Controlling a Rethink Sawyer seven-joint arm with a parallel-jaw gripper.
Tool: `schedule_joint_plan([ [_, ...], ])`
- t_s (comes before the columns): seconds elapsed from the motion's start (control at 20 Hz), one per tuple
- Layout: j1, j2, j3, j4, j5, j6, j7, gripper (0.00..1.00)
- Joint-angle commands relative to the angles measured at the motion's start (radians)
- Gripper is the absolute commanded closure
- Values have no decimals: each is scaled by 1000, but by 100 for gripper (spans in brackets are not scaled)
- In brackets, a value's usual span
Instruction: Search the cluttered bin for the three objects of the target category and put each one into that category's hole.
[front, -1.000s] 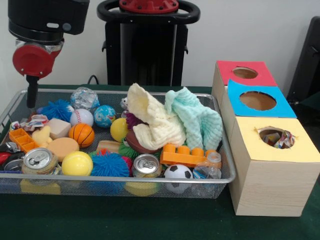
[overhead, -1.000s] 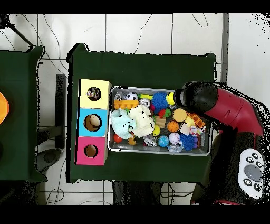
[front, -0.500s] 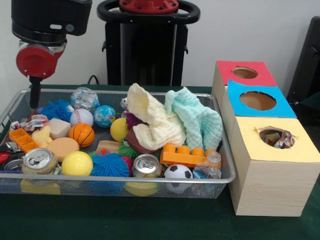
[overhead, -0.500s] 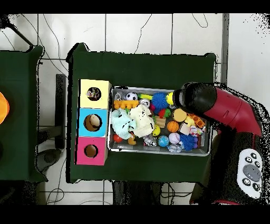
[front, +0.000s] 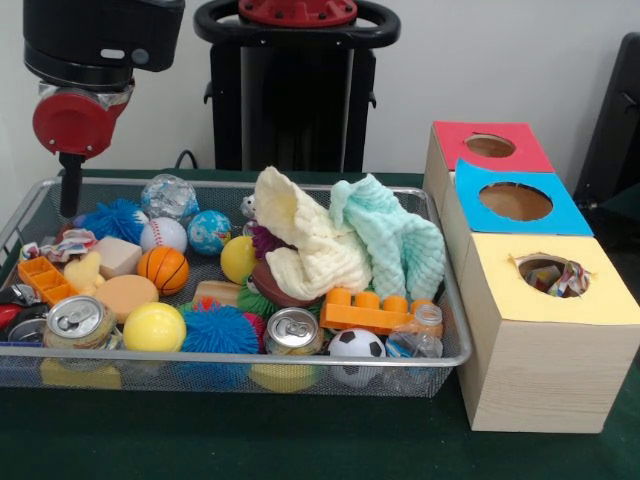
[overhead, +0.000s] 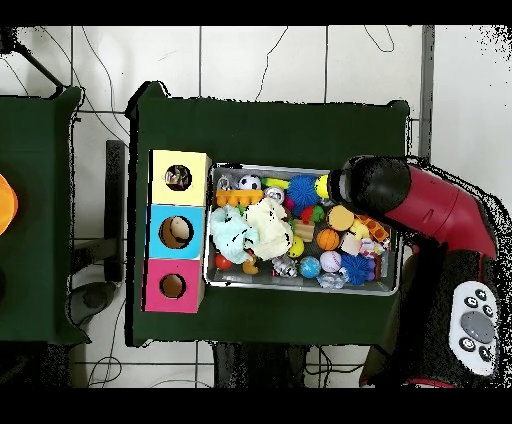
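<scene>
The arm (front: 95, 45) is cut off by the front view's top edge, and from above its bulk (overhead: 385, 190) hides the tool. The tool (front: 68, 192) shows only as a thin dark stem, its fingers too small to read. Crumpled stuff in the yellow box's hole (front: 553, 274) can't be identified

Red/black arm (front: 95, 45) hangs vertical at frame left, end effector (front: 69, 190) pointing down, state unclear.

Boxes (front: 530, 260) right of bin (front: 440, 352); cloths (front: 345, 240) inside.
</scene>
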Motion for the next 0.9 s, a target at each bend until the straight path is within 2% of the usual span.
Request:
schedule_joint_plan([
  [0.05, 3, 20, 97, 101, -37, -34, -57, 100],
  [0.9, 6, 19, 91, 97, -69, -40, -96, 100],
])
